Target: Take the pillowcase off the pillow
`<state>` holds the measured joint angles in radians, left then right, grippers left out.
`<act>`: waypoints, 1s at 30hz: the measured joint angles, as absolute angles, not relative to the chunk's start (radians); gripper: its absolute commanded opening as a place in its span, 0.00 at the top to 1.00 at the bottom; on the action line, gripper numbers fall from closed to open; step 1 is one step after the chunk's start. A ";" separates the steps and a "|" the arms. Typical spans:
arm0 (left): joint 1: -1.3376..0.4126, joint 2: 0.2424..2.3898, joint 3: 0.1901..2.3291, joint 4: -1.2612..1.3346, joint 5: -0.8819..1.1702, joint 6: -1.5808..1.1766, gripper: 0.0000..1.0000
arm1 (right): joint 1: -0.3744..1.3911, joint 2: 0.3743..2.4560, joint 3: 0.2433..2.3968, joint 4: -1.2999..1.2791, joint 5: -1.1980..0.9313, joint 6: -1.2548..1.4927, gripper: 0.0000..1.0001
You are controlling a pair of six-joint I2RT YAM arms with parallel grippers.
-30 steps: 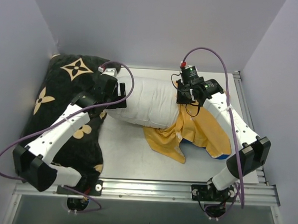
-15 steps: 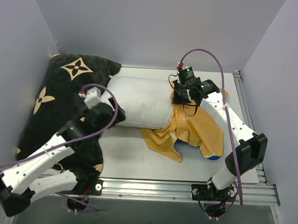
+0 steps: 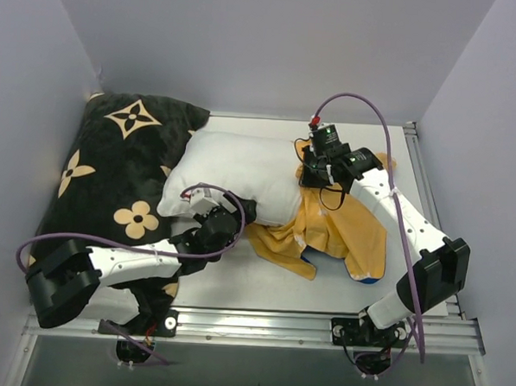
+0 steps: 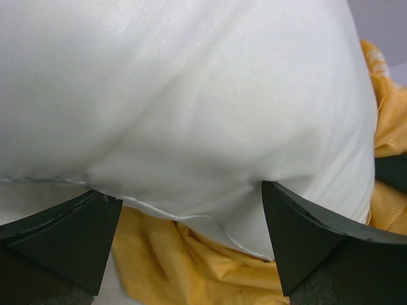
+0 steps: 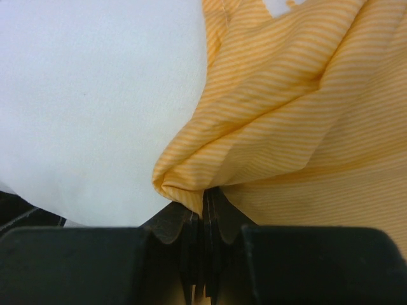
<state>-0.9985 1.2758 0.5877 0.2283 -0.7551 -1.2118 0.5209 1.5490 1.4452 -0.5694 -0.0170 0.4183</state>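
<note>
Top external view: your pillow (image 3: 233,170) lies lengthwise left to right, the pillowcase (image 3: 351,237) bunched off its right end. Your right gripper (image 3: 308,181) has its jaws pinched on an orange fold there; the left gripper (image 3: 240,212), jaws spread wide, straddles the pillow's near edge.

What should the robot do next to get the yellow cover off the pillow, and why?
Probably close the left fingers on the pillow. They sit open on either side of its seamed edge, while the right fingers are shut on a fold of the pillowcase. Holding the pillow steady should help the cover slide off when pulled.
</note>
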 measured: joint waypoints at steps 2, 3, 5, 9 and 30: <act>-0.983 1.309 0.576 0.339 -0.747 -1.195 0.03 | 0.524 1.536 1.434 -0.561 -0.016 0.418 1.00; -0.977 1.327 0.574 0.387 -0.743 -1.186 0.03 | 0.526 1.531 1.430 -0.558 -0.015 0.418 1.00; -0.963 1.359 0.574 0.457 -0.727 -1.169 0.02 | 0.527 1.526 1.425 -0.556 -0.014 0.418 1.00; -0.932 1.447 0.575 0.567 -0.686 -1.155 0.08 | 0.533 1.521 1.415 -0.548 -0.008 0.418 1.00; -1.202 1.205 1.012 0.326 -0.915 -0.473 1.00 | 0.445 1.457 1.806 -0.789 0.096 0.361 0.92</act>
<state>-1.2018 1.2045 1.0119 0.3264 -0.9150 -0.4728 0.4454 1.4574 1.8065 -0.7891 0.0959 0.3607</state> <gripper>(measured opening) 0.028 0.066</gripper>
